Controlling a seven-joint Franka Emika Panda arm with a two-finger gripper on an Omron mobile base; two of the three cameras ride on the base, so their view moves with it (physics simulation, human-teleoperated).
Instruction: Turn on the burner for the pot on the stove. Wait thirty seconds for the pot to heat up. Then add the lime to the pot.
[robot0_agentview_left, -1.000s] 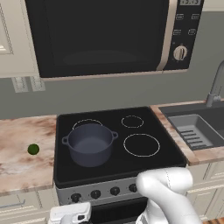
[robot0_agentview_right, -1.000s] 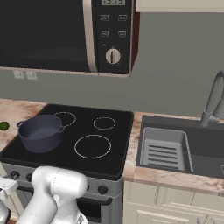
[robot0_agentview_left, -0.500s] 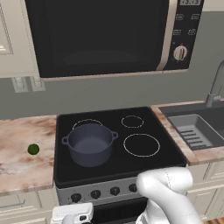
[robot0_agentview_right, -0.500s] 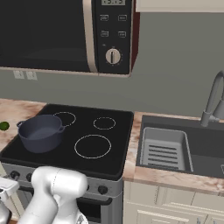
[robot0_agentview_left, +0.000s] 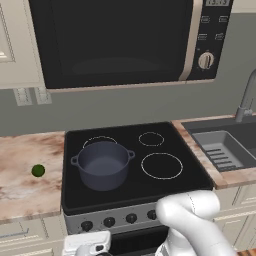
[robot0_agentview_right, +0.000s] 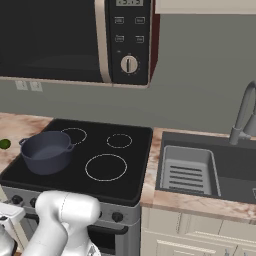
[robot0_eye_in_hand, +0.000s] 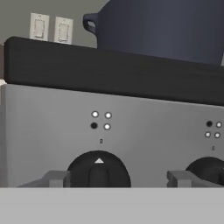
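At the stove front, the tool faces the steel control panel with its jaws spread wide, one fingertip on either side of a black knob and gripping nothing; contact with the knob cannot be judged at this angle. The knob's white pointer sits at 12 o'clock. The dark grey-blue pot stands lidless over the cooktop's near-left ring, at about 9 o'clock from the large ring. The lime lies on the marble bench, well apart at the pot's 9 o'clock. A microwave hangs above; a sink lies right.
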